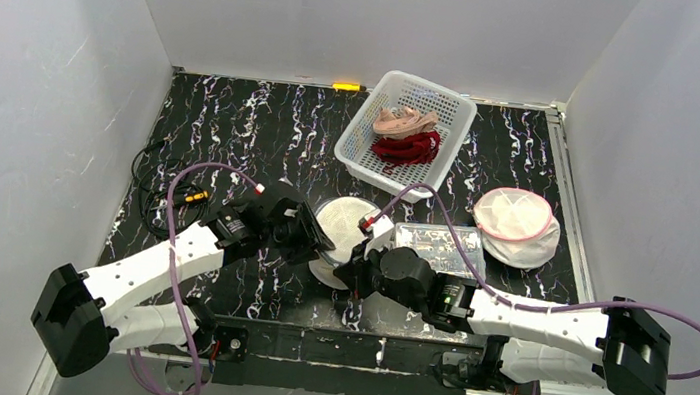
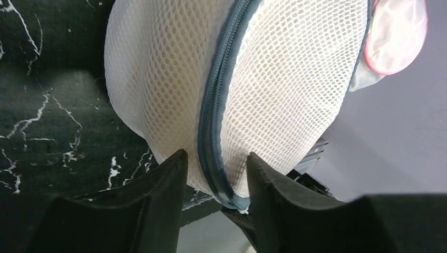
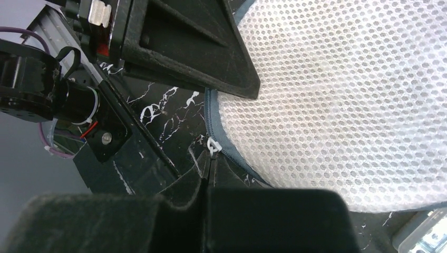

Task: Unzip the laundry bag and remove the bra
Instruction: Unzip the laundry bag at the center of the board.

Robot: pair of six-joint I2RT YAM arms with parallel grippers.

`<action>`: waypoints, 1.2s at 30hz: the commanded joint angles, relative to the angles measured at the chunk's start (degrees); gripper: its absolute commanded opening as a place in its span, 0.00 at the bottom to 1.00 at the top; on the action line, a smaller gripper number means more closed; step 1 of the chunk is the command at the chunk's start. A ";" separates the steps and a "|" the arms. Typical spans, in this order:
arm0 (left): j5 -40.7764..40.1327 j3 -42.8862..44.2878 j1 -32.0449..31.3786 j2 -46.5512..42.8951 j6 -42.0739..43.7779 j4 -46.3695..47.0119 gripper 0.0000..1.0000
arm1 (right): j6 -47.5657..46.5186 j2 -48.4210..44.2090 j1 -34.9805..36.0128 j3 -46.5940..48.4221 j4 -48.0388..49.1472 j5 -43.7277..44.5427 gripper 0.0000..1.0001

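The laundry bag (image 1: 348, 220) is a round white mesh pouch with a blue-grey zipper, lying at the table's middle front. In the left wrist view, the bag (image 2: 284, 79) has its zipped rim (image 2: 211, 121) between my left gripper's (image 2: 215, 163) fingers, which are still open around it. My left gripper (image 1: 319, 239) is closing on the bag's left edge. My right gripper (image 3: 210, 158) is shut on the small white zipper pull (image 3: 212, 146) at the bag's near edge (image 3: 342, 105). In the top view it (image 1: 349, 270) sits at the bag's right side. The bra inside is hidden.
A white basket (image 1: 355, 163) at the back holds a beige garment (image 1: 404, 121) and a red garment (image 1: 406, 148). A second mesh bag with a pink rim (image 1: 516, 223) lies at the right. A clear plastic box (image 1: 441, 244) sits beside the right arm. A black cable (image 1: 151, 183) lies on the left.
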 commanded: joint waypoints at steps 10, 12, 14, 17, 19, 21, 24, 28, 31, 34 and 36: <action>-7.44 2.48 -0.35 1.26 0.64 -4.60 0.00 | 0.49 -4.74 0.06 2.15 -3.22 4.35 0.01; -7.96 2.53 -0.31 1.13 0.33 -5.23 0.00 | 0.84 -5.35 0.06 1.73 -3.62 5.23 0.01; -8.86 2.68 -0.31 0.84 0.22 -6.16 0.00 | 1.15 -6.12 0.06 1.45 -4.56 6.14 0.01; -10.48 2.64 -0.29 -0.08 -0.23 -7.68 0.00 | 1.54 -6.93 0.01 1.05 -6.22 7.56 0.01; -11.55 2.51 -0.29 -0.85 -0.45 -8.48 0.00 | 1.80 -7.62 0.12 0.67 -6.98 8.29 0.01; -12.15 2.38 -0.26 -1.47 -0.54 -8.91 0.00 | 2.04 -8.17 0.01 0.16 -7.90 9.51 0.01; -12.47 2.37 -0.18 -1.97 -0.44 -9.23 0.00 | 2.31 -8.86 0.00 -0.52 -8.66 11.01 0.01; -12.09 1.75 -0.18 -2.44 -0.62 -8.86 0.00 | 2.75 -8.98 0.05 -0.97 -9.10 12.46 0.01; -11.87 1.05 -0.17 -2.82 -0.78 -8.36 0.00 | 3.23 -8.25 0.03 -1.03 -9.05 12.77 0.01; -11.55 0.67 -0.20 -3.23 -1.17 -7.89 0.00 | 3.80 -7.66 0.04 -0.71 -8.87 12.56 0.01; -11.40 0.34 -0.20 -3.58 -1.59 -7.37 0.00 | 4.32 -7.64 0.00 -0.43 -8.87 12.03 0.01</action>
